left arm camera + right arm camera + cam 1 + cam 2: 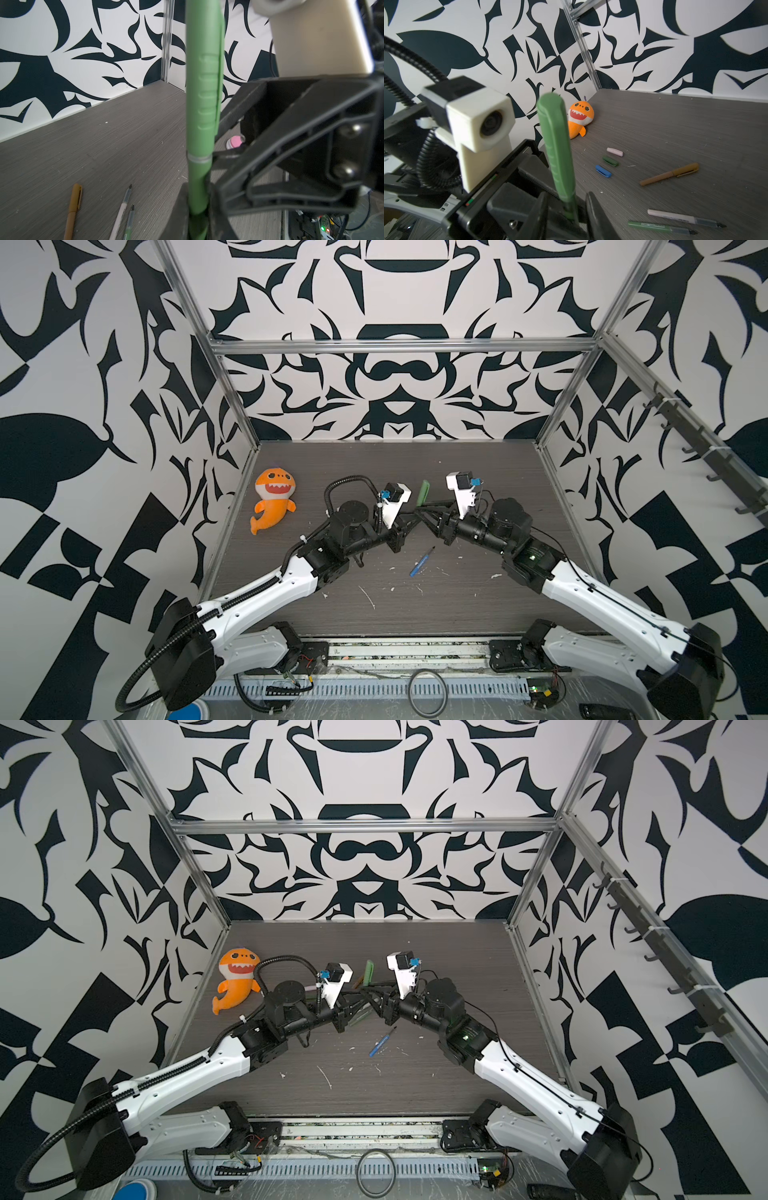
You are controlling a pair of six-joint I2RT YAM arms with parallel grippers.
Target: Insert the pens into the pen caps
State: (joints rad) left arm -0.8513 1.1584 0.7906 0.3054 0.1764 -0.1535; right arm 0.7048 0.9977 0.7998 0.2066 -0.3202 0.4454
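Note:
My left gripper is shut on the lower barrel of a green pen that stands upright with its green cap seated on it. It shows above the table's middle in both top views. My right gripper is open, its jaws apart on either side of that pen. On the table lie a blue pen, a capped orange-brown pen, a white-pink pen and another green pen. Pale pink, green and blue pen caps lie together.
An orange shark plush lies at the table's back left, near the wall. White scuff marks dot the front of the grey table. Patterned walls and metal frame posts close in three sides.

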